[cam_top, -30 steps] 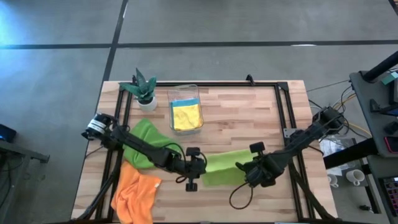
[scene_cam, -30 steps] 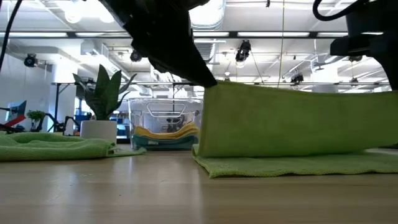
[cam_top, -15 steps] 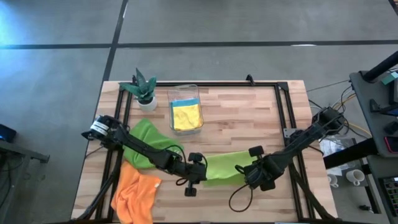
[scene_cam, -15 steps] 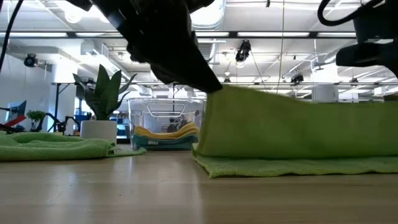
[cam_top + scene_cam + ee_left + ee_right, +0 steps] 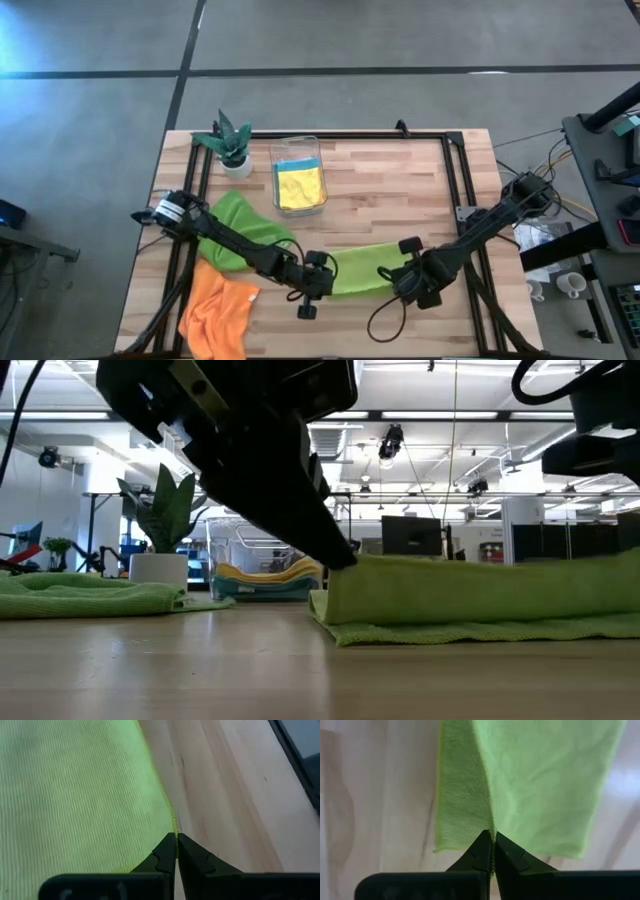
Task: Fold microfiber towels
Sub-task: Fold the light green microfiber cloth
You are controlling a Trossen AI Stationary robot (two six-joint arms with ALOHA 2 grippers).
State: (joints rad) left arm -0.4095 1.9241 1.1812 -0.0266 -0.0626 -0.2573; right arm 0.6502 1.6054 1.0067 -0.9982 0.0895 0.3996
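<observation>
The left gripper [image 5: 322, 276] and right gripper [image 5: 402, 276] each pinch an end of the lime towel [image 5: 360, 270], folded low over the bench [image 5: 400, 190], probably touching it; green towel [image 5: 232, 232] and orange towel [image 5: 220, 310] lie left.

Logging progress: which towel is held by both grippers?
The lime towel at the table's front, pinched by left gripper and right gripper; the others lie untouched.

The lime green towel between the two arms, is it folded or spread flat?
Folded. The lime green towel lies doubled, an upper layer over a lower one, and both end effectors, left and right, pinch its edge.
</observation>
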